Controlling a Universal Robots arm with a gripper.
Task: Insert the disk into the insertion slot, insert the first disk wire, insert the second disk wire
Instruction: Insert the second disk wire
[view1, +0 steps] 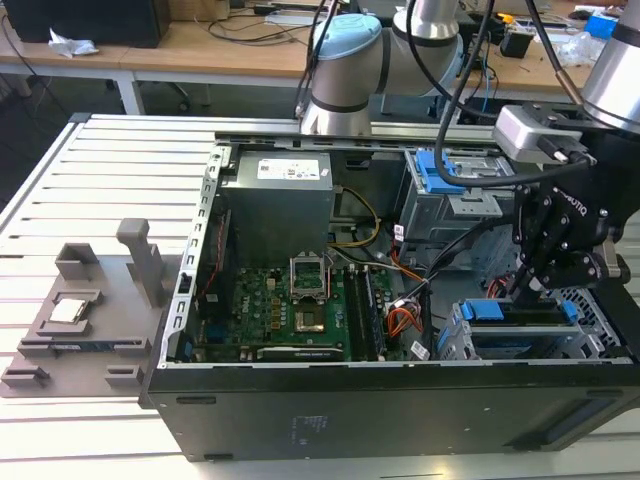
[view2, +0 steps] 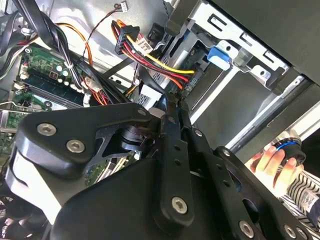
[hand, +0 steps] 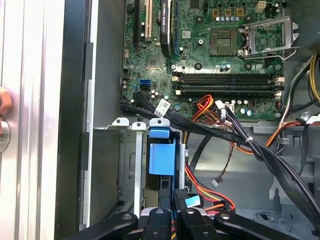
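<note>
White slatted table (view1: 90, 180) under computer case (view1: 400, 420)

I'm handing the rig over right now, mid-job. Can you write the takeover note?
Claw: fingers drawn together, tips beside the red, yellow and black wire bundle; whether they pinch anything is hidden.
Silver hard drive in its bright blue plastic carrier: sitting in the silver perforated sheet-metal cage, directly under the claw.
Done: the drive appears inserted.
Left: neither disk wire can be confirmed as plugged in.
</note>
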